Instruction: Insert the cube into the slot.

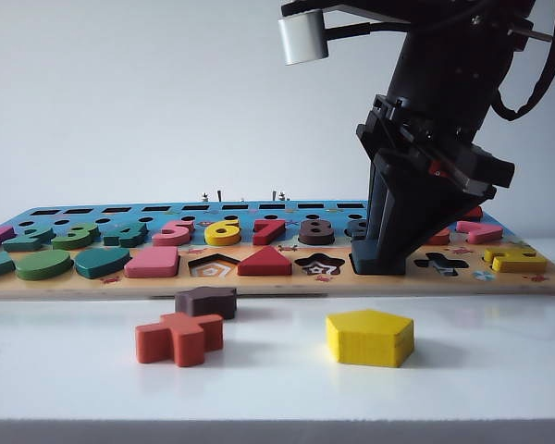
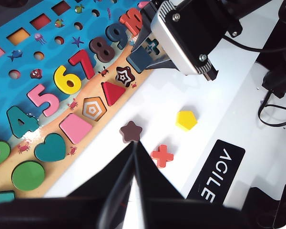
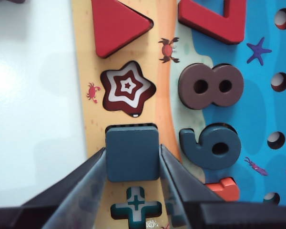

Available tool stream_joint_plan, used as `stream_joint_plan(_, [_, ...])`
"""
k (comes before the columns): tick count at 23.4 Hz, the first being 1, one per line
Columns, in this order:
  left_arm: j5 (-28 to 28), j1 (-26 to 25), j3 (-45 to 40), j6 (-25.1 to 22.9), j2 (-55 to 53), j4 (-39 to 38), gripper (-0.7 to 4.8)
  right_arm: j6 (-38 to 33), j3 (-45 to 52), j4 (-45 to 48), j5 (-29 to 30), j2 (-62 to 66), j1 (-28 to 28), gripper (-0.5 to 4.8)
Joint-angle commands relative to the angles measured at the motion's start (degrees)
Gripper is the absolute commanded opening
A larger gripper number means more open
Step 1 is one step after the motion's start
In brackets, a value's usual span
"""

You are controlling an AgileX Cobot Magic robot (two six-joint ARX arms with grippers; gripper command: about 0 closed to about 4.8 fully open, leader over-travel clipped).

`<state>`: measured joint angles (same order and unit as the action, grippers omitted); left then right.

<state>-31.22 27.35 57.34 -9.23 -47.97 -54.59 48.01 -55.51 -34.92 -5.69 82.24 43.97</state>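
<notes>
Spanning the desk point(image 1: 277, 370): puzzle board point(image 1: 65, 287). Right end effector point(image 3: 132, 164) down on the board, fingers pinching the cube point(image 3: 132, 152), which sits in the slot point(image 3: 131, 127) between star cutout point(image 3: 127, 88) and cross cutout point(image 3: 136, 207). Left end effector point(image 2: 135, 157) above the desk, fingers pressed together, empty.

**Bright, even light; soft shadows**

The white table point(image 1: 277, 370) is lit brightly and looks washed out. Soft shadows are cast beside the yellow pentagon point(image 1: 370, 337). In the left wrist view, the left gripper point(image 2: 133, 181) is rendered dark and blurred.
</notes>
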Motion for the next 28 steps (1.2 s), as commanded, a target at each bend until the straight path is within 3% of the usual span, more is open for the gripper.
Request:
stream_joint_plan(1, [-0.4, 0.0, 0.3, -0.3, 0.0, 0.9, 0.20, -0.2, -0.1, 1.1, 0.8, -0.1, 0.0, 1.99])
stream_joint_plan(14, [-0.4, 0.0, 0.3, -0.2, 0.0, 0.9, 0.20, -2.0, -0.2, 1.1, 2.2, -0.9, 0.0, 2.13])
stream_joint_plan(19, [-0.4, 0.0, 0.3, -0.2, 0.0, 0.9, 0.20, -6.4, -0.2, 1.7, 1.1, -5.6, 0.0, 2.12])
stream_joint_plan(24, [-0.4, 0.0, 0.3, -0.2, 0.0, 0.9, 0.20, -21.6, -0.2, 1.9, 1.2, -10.0, 0.0, 2.12])
stream_joint_plan(25, [-0.4, 0.0, 0.3, -0.2, 0.0, 0.9, 0.20, -27.3, -0.2, 1.9, 1.2, -11.7, 0.0, 2.03])
stream_joint_plan(28, [-0.4, 0.0, 0.3, -0.2, 0.1, 1.0, 0.20, -34.3, -0.2, 2.9, 1.2, -15.2, 0.0, 1.50])
